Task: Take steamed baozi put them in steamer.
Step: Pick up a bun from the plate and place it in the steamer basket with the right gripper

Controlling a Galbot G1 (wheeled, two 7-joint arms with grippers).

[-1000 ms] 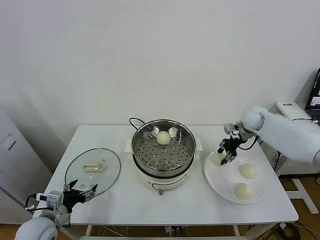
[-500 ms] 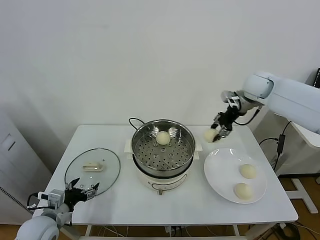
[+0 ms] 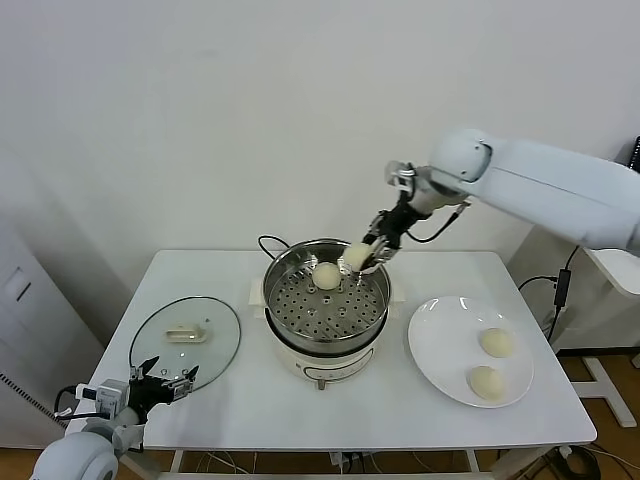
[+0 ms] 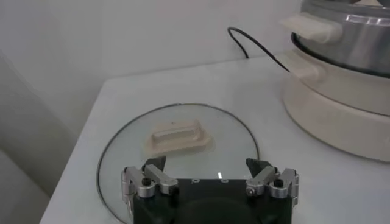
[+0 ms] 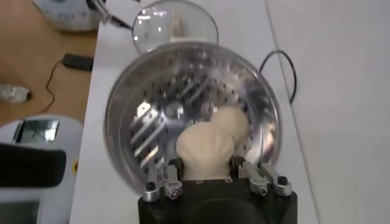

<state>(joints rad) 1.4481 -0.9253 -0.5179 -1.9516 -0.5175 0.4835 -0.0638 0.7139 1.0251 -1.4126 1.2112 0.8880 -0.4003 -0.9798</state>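
The steamer (image 3: 326,300) is a shiny steel basket on a white pot base in the table's middle. One baozi (image 3: 326,275) lies in it at the back. My right gripper (image 3: 362,257) is shut on a second baozi (image 3: 356,256) and holds it above the basket's back right rim; in the right wrist view that baozi (image 5: 205,151) sits between the jaws over the basket (image 5: 152,115), with the other baozi (image 5: 233,122) below it. Two more baozi (image 3: 496,342) (image 3: 487,382) lie on the white plate (image 3: 440,335). My left gripper (image 3: 165,382) is open and empty at the front left.
The round glass lid (image 3: 186,336) lies flat on the table's left part, just beyond my left gripper; it also shows in the left wrist view (image 4: 177,152). A black power cord (image 3: 268,243) runs behind the steamer. The table's front edge is close to my left gripper.
My right gripper lifted one baozi off the plate and carried it left to above the steamer's back right rim. The plate now holds two baozi. The left arm has not moved.
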